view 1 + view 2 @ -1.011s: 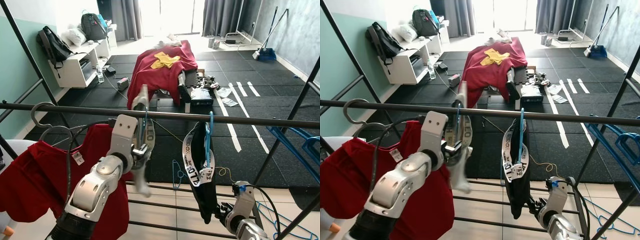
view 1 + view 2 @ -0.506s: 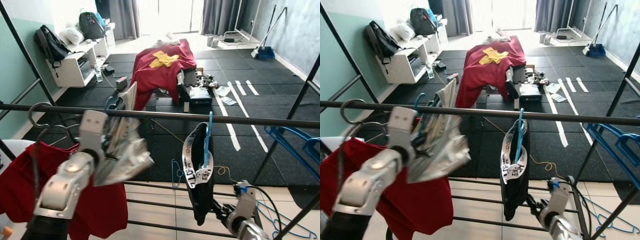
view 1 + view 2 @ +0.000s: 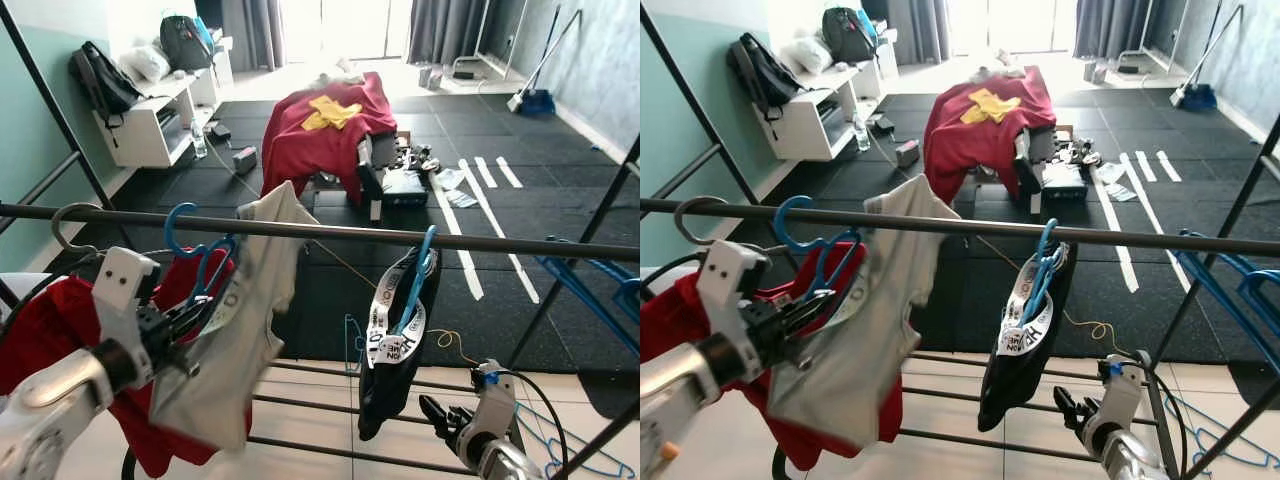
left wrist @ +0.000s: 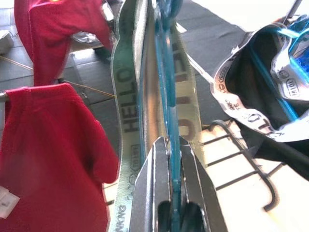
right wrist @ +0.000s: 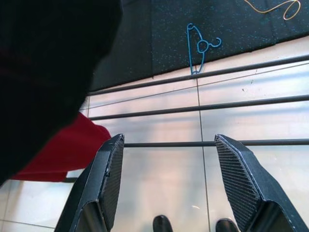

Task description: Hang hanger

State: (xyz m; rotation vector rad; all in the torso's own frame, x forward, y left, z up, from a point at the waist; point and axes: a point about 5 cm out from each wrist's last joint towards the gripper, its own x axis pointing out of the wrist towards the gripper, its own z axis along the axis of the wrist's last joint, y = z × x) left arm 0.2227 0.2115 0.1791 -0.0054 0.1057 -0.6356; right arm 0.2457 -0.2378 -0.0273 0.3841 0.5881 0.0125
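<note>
My left gripper point(image 3: 172, 322) is shut on a blue hanger point(image 3: 195, 262) that carries a grey shirt point(image 3: 225, 350). It holds them low and to the left, on my side of the dark rail point(image 3: 420, 234). The hanger's hook crosses the rail line and looks nearer to me than the rail. In the left wrist view the fingers point(image 4: 147, 179) clamp the blue hanger point(image 4: 165, 87) between the shirt's "HELLO" collar bands point(image 4: 129, 101). A black shirt point(image 3: 395, 345) hangs tilted on the rail from another blue hanger. My right gripper point(image 5: 166, 142) is open, low by the rack's bottom bars.
A red shirt point(image 3: 55, 325) on a grey hanger hangs at the rail's left end, behind my left arm. Blue hangers point(image 3: 590, 280) sit on the right frame. Lower rack bars point(image 3: 320, 405) cross below. A spare hanger point(image 5: 198, 46) lies on the floor.
My left arm has pulled up and to the left, taking the hanger and grey shirt away from the rail's middle. The black shirt has swung to a tilt.
</note>
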